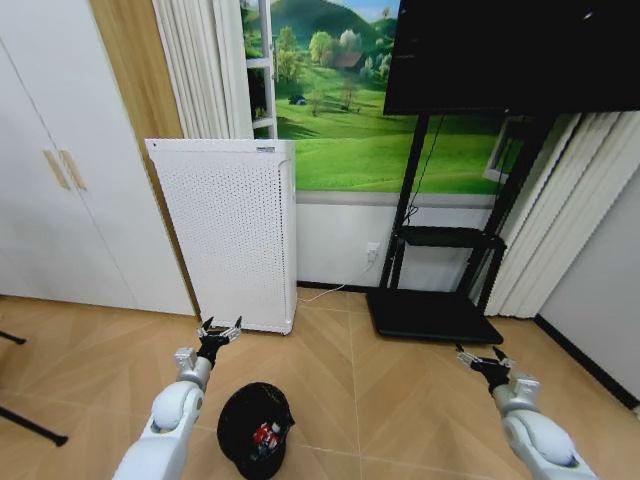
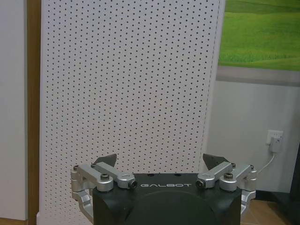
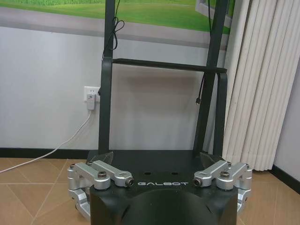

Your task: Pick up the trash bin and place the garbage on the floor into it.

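From your head camera, you see the trash bin (image 1: pixel 256 428) standing upright on the herringbone floor (image 1: pixel 390 400), close to the near edge of what you see of it and just beside your left arm; red-and-white wrappers (image 1: pixel 266 434) lie inside it against the dark interior. Your left gripper (image 1: pixel 219 332) hovers above the floor just in front of the white perforated appliance (image 1: pixel 234 230), fingers spread wide and holding nothing. Your right gripper (image 1: pixel 484 359) hangs well apart on the other side, near the black base of the TV stand (image 1: pixel 435 310), its fingers also wide and empty. From your left wrist camera, the left gripper (image 2: pixel 161 163) faces the perforated panel (image 2: pixel 126 93) squarely, fingers (image 2: pixel 107 161) far apart. From your right wrist camera, the right gripper (image 3: pixel 154 158) points at the stand's lower frame (image 3: pixel 164 65) and the wall socket (image 3: pixel 91 96), fingers (image 3: pixel 103 157) wide with nothing between them.
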